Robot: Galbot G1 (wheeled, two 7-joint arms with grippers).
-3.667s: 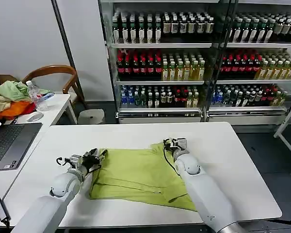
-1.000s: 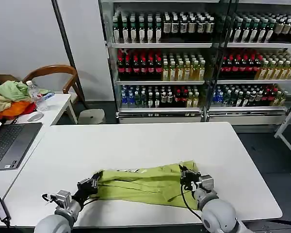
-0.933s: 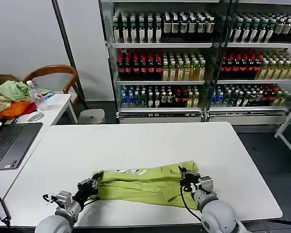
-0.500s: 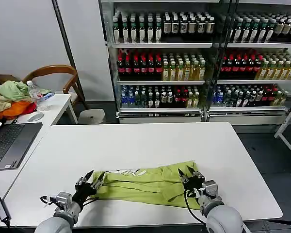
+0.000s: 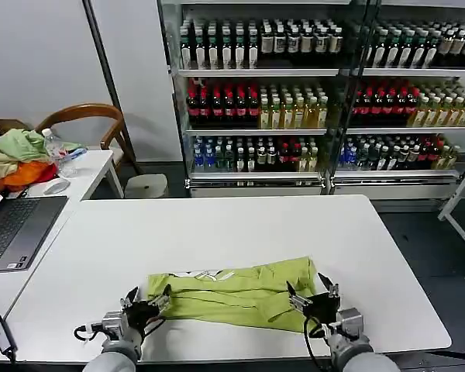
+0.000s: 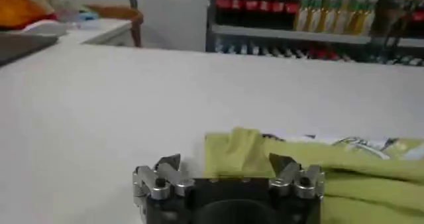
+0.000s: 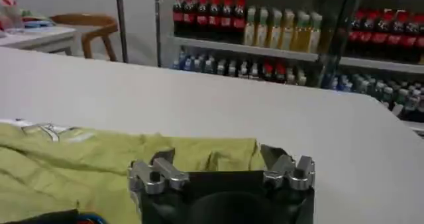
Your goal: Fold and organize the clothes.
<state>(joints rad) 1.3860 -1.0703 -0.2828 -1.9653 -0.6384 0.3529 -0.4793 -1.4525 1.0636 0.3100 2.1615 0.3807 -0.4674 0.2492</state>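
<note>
From the head cam, the lime T-shirt (image 5: 236, 288) lies folded into a long band on the white table (image 5: 217, 225), near its front edge. The left gripper (image 5: 147, 304) and right gripper (image 5: 313, 298) sit at either end, jaws spread, probably just off the cloth

Left wrist cam: fingers apart, shirt edge just ahead

Right wrist cam: same, nothing pinched
</note>
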